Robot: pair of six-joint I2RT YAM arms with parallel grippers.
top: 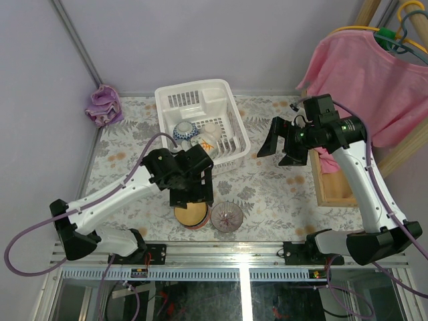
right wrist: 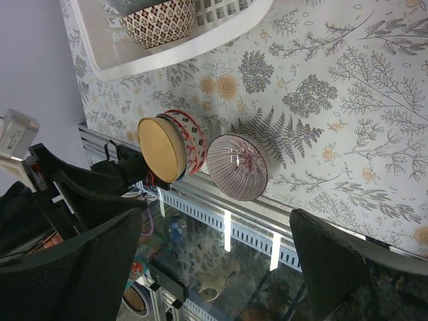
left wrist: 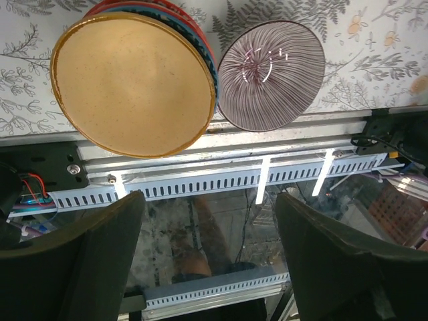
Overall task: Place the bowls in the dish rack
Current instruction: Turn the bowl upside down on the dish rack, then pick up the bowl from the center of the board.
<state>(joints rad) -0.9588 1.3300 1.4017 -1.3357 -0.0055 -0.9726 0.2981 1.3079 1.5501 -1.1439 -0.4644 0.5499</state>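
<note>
**Table (top: 281, 194) view: rack part-loaded, jaws wide**

Floral table, grey walls, pink shirt (top: 354, 73) hanging right. The dish rack (top: 194, 85) sits at the back, its bowls (top: 185, 131) half hidden by your left arm (top: 120, 194). At the near edge the orange-yellow bowl (top: 190, 216) stands beside a striped bowl (top: 227, 217). The right wrist view best shows the red-patterned bowl (right wrist: 194, 137) beneath. Both arms' jaws gape empty.

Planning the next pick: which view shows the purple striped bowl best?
The left wrist view: the purple striped bowl is large, seen straight into, unobstructed. Top external shows it small; right wrist shows it larger, but obliquely.
</note>
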